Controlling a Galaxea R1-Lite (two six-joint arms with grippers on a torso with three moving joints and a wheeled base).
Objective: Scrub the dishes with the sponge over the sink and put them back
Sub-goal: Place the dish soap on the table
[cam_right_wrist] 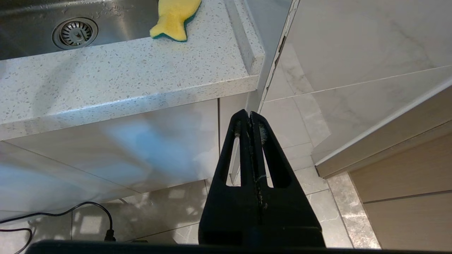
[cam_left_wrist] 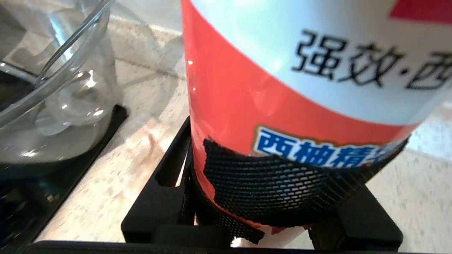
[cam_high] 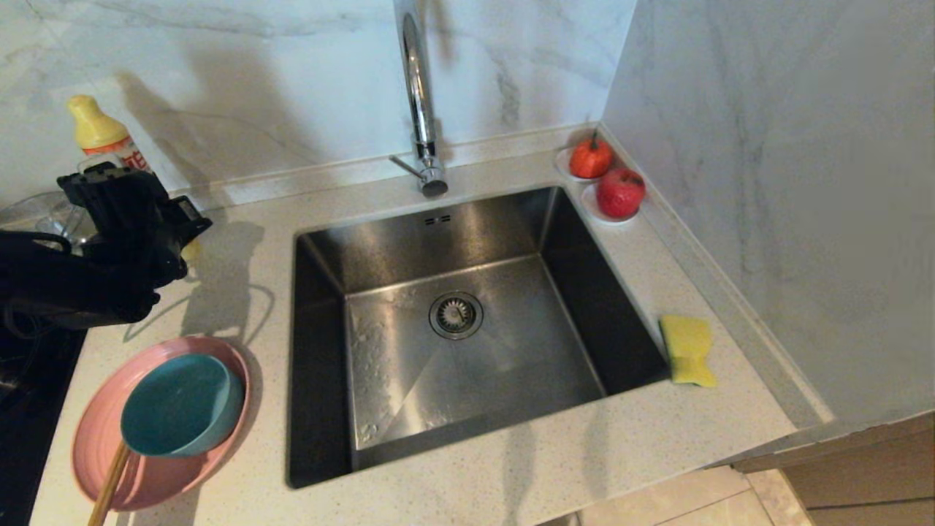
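The teal bowl (cam_high: 179, 405) sits inside the pink plate (cam_high: 157, 478) on the counter left of the sink (cam_high: 511, 365). On the counter at the sink's right edge lies the yellow sponge (cam_high: 687, 349), also in the right wrist view (cam_right_wrist: 174, 16) with its green layer underneath. My left gripper (cam_high: 109, 179) is at the far left of the counter, shut on a red-and-white detergent bottle (cam_left_wrist: 282, 88) with a yellow cap (cam_high: 95, 124); the fingers press both sides of its lower body. The right gripper (cam_right_wrist: 250, 116) hangs shut and empty below the counter's front edge, over the floor.
A clear glass bowl (cam_left_wrist: 53, 88) stands beside the bottle, on a black hob (cam_high: 29, 409). A wooden stick (cam_high: 109, 486) leans on the plate. The chrome tap (cam_high: 418, 95) rises behind the sink. Two red fruits (cam_high: 592, 157) (cam_high: 621, 192) sit on small white saucers at the back right corner.
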